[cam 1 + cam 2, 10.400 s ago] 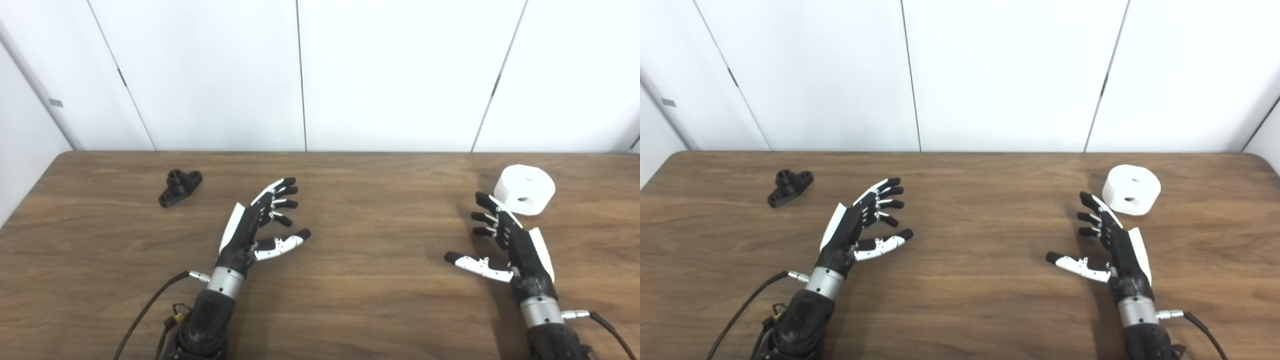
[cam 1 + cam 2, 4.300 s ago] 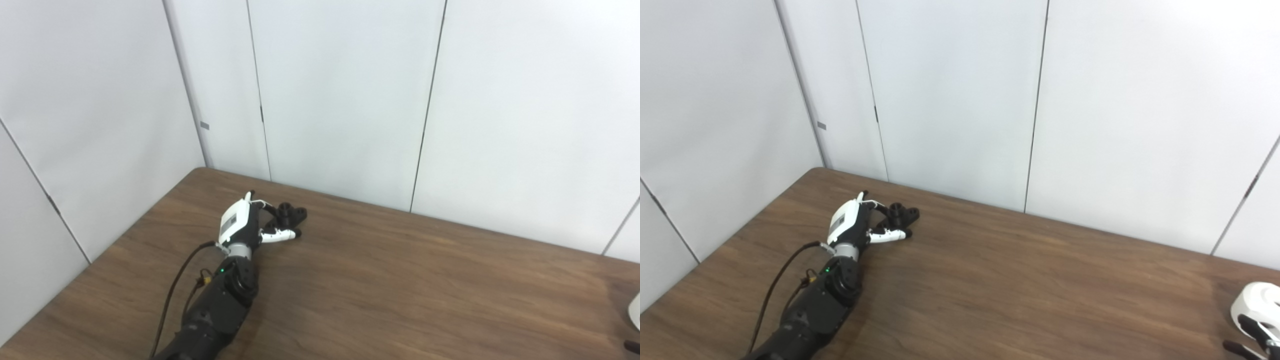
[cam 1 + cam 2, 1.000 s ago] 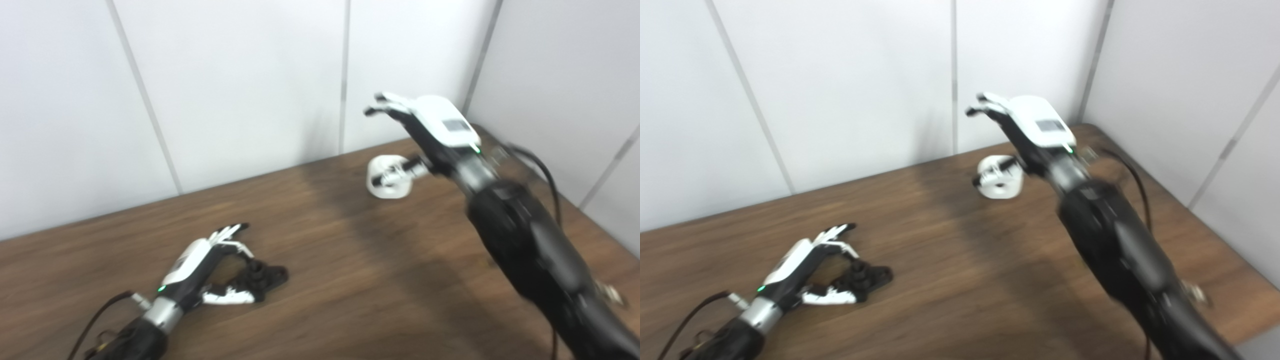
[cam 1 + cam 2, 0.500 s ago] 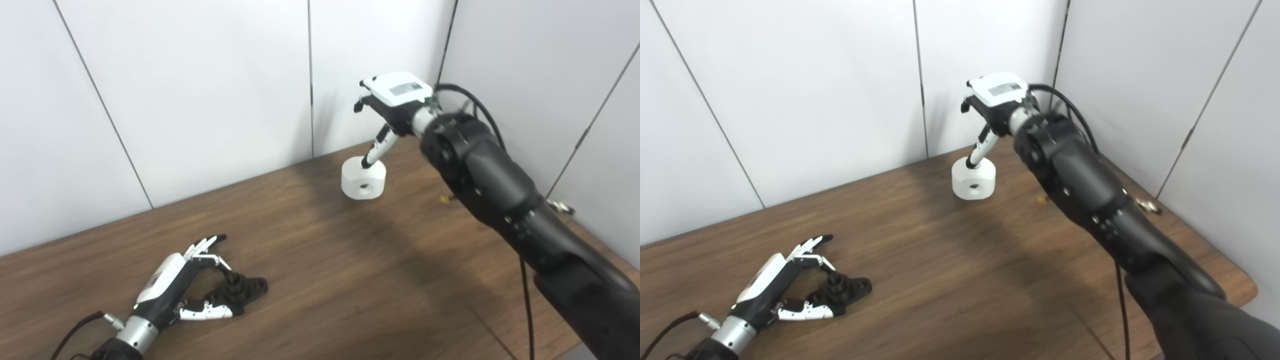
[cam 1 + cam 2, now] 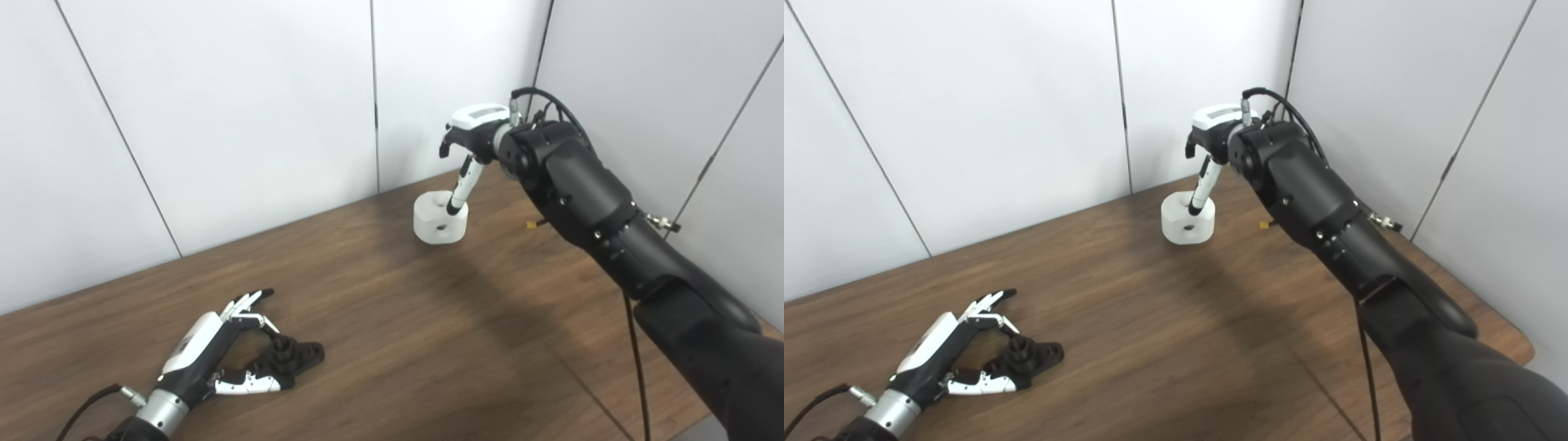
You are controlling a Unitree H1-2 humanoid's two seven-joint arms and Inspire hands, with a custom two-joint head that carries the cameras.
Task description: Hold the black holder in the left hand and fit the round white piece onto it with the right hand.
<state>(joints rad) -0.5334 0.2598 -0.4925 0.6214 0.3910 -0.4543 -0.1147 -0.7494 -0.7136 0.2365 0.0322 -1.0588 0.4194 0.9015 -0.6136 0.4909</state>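
- Left hand (image 5: pixel 211 361): fingers closed around black holder (image 5: pixel 293 360) on the wooden table (image 5: pixel 429 343); grip closed.
- Right hand (image 5: pixel 471 138): above round white piece (image 5: pixel 438 217), thumb touching its top; grip cannot be determined.

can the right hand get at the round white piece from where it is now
Probably yes. The right hand hangs just above the round white piece, its thumb already reaching down onto the piece's top, and nothing else stands near it on the table.
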